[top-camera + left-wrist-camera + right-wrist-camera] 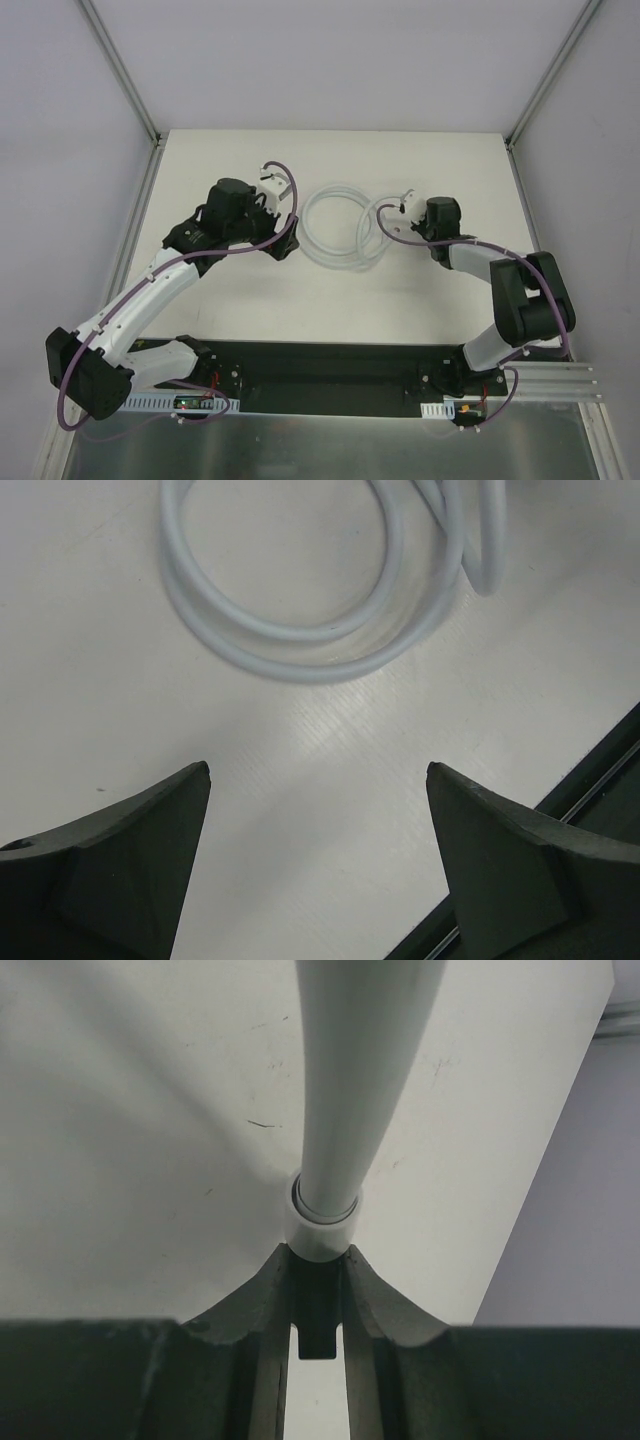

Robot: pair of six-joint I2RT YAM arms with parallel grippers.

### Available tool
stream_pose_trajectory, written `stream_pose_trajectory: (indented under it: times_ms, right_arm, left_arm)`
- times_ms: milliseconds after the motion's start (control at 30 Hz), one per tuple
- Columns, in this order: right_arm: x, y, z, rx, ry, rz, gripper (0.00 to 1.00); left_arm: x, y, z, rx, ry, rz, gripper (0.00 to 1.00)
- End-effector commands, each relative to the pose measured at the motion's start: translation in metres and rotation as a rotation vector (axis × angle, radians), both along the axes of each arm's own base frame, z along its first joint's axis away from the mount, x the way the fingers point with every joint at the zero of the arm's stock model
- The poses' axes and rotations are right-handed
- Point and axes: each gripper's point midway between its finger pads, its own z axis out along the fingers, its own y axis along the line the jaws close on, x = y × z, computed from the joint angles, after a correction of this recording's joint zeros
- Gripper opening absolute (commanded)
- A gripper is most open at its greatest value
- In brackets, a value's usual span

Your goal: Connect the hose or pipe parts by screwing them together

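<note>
Right gripper (pixel 318 1260) clamped on white collar fitting (pixel 322 1232) of long white flexible hose (pixel 350 1080); fitting's lower part hidden by jaws. Left gripper (pixel 318 770) spread wide, nothing held.

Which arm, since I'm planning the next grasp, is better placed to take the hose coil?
Left. The left gripper is open and empty with the hose coil ahead; the right gripper is shut on the hose's end fitting.

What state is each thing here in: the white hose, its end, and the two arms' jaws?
Hose: coiled in loose loops, lying on the table.
End fitting: clamped between the right arm's jaws.
Left arm: jaws wide open, empty, beside the coil.
Right arm: jaws shut on the end fitting.
</note>
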Motion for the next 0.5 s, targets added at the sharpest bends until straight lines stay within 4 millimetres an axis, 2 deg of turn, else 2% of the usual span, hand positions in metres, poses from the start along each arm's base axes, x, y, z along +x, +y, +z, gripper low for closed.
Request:
stream_pose_trajectory:
  times_ms: [0,100,167,233,267,300,333,400,433,467]
  right_arm:
    - [0.017,-0.009,0.02,0.022,-0.088,-0.095,0.18]
    - [0.018,-0.005,0.024,0.054,-0.115,-0.096,0.31]
    - [0.012,0.0,0.026,0.098,-0.13,-0.085,0.36]
    - [0.008,0.006,0.035,0.145,-0.155,-0.058,0.47]
    - [0.002,0.007,0.034,0.158,-0.153,-0.051,0.52]
    - [-0.001,0.012,0.034,0.184,-0.153,-0.029,0.61]
    - [-0.003,0.017,0.045,0.207,-0.179,-0.008,0.65]
    - [-0.01,0.025,0.047,0.246,-0.183,0.025,0.7]
    - [-0.012,0.028,0.06,0.272,-0.211,0.03,0.72]
    - [-0.015,0.032,0.064,0.292,-0.21,0.044,0.78]
  left_arm:
    - [0.005,0.003,0.017,-0.019,-0.079,0.008,0.87]
    - [0.004,0.005,0.016,-0.015,-0.081,0.009,0.87]
    - [0.004,0.005,0.016,-0.014,-0.081,0.01,0.87]
    - [0.004,0.005,0.017,-0.016,-0.085,0.011,0.87]
    - [0.004,0.004,0.016,-0.016,-0.081,0.01,0.87]
    - [0.004,0.004,0.017,-0.018,-0.081,0.011,0.87]
    - [0.004,0.004,0.016,-0.02,-0.078,0.009,0.87]
    - [0.004,0.004,0.016,-0.019,-0.079,0.008,0.87]
    - [0.004,0.004,0.015,-0.017,-0.077,0.01,0.87]
    - [0.005,0.005,0.015,-0.013,-0.079,0.013,0.87]
